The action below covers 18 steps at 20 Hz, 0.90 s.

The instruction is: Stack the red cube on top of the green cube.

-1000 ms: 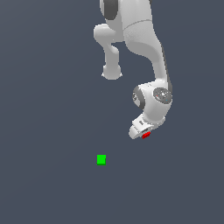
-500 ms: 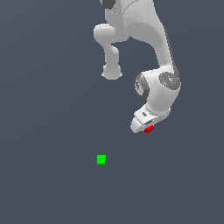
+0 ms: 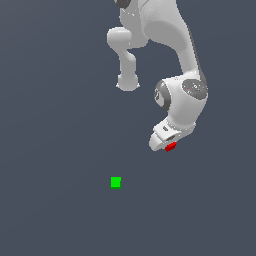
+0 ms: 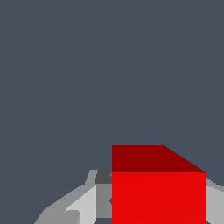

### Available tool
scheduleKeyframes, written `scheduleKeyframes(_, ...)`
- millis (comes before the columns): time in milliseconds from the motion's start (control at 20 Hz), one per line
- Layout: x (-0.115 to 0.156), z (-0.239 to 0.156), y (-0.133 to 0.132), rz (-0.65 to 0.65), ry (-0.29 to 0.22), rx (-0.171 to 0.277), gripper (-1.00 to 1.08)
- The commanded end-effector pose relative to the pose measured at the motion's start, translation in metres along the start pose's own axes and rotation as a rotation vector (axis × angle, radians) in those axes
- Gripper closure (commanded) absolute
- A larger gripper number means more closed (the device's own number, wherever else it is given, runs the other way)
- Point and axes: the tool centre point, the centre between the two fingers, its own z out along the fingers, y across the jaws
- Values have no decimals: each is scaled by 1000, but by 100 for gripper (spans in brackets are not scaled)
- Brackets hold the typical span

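Holding the red cube [image 3: 170,147] between closed fingers, the gripper [image 3: 168,144] sits right of centre in the exterior view, at the end of the white arm [image 3: 165,35] that descends from the top edge. Green cube [image 3: 115,182] rests alone on the grey floor [image 3: 50,150], lower and to the left of centre, well apart from the gripper. Wrist view: red cube fills the lower right, flanked by grey fingers [image 4: 83,203].
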Motion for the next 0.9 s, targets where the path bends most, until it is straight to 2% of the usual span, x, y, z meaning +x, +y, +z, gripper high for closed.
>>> scheduleKeyframes(0, 0, 1, 7, 1, 0, 0, 108)
scheduleKeyframes(300, 1, 10, 47, 1, 0, -1, 108)
scheduleKeyframes(850, 4, 33, 157, 1, 0, -1, 108)
